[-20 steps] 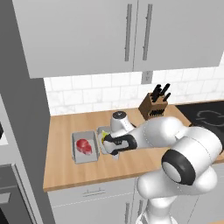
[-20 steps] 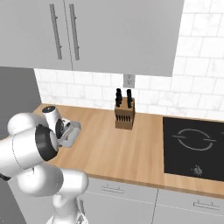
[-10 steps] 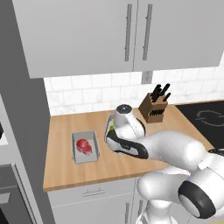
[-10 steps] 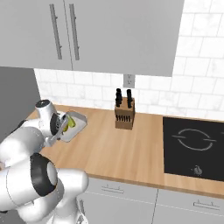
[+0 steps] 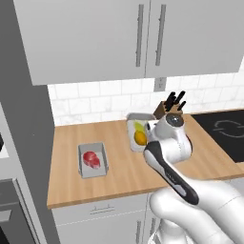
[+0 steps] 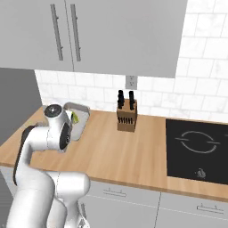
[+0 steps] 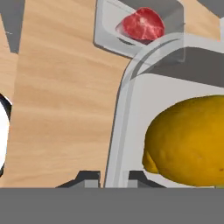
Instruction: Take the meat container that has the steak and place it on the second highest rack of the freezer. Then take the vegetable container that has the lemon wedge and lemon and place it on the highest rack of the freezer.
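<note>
- Lifted since a second ago: vegetable container (image 5: 134, 135), now held off the wooden counter (image 5: 66, 176) beside the knife block (image 5: 172, 106).
- Steak (image 5: 91, 158): red-pink slab, grey meat container (image 5: 93, 160), resting left on counter.
- Lemon (image 7: 188, 140): dimpled, orange-yellow, in the lifted tray.
- Gripper (image 7: 114, 177): clamped across the tray's rim.

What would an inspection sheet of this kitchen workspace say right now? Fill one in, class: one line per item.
Surface: wooden counter, tidy.
Job's things: steak in meat container, resting on counter; lemon and lemon wedge in vegetable container, lifted off the counter and tilted.
Clutter: knife block near the wall.
Grippers: gripper shut on vegetable container rim.
Cables: nothing seen.
Surroundings: cooktop, wall cabinets, tiled backsplash.
</note>
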